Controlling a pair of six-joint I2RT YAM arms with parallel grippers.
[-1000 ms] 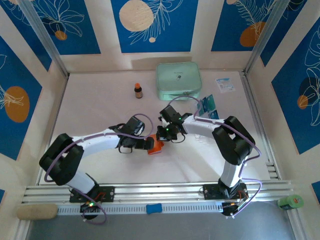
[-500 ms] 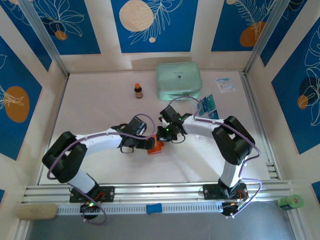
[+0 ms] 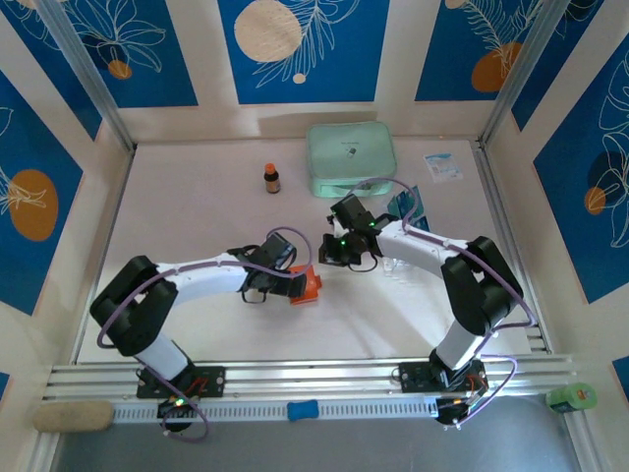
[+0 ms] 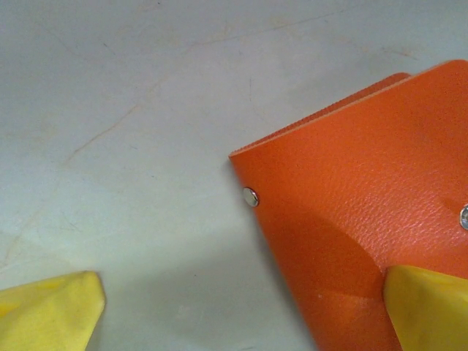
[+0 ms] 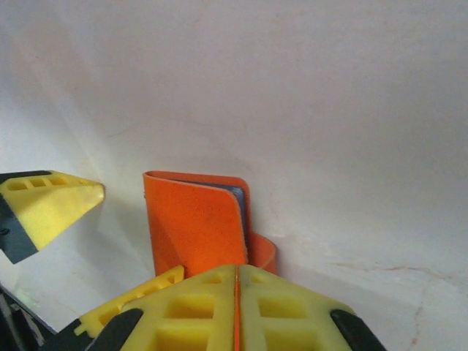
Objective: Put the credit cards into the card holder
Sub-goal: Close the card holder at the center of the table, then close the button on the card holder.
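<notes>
The card holder (image 3: pixel 308 285) is an orange fold wallet lying mid-table. My left gripper (image 3: pixel 298 284) is open and straddles its near edge. In the left wrist view one yellow fingertip (image 4: pixel 428 307) rests on the card holder (image 4: pixel 365 219) and the other fingertip (image 4: pixel 45 311) sits on bare table. My right gripper (image 3: pixel 327 258) is just up-right of the holder, its jaws pressed together with a thin orange-red line seen between them. In the right wrist view the right gripper (image 5: pixel 238 268) faces the card holder (image 5: pixel 194 219), where a dark card edge (image 5: pixel 237 196) shows in the fold. More teal credit cards (image 3: pixel 408 208) lie at the right.
A mint-green zip case (image 3: pixel 351 157) stands at the back centre. A small brown bottle (image 3: pixel 272 178) is to its left. A white paper slip (image 3: pixel 442 165) lies at the back right. The left gripper's yellow finger (image 5: pixel 51 208) sits left of the holder.
My right gripper has drawn back up and to the right, away from the card holder. The left gripper has stayed open at the holder, which now looks spread a little wider.
</notes>
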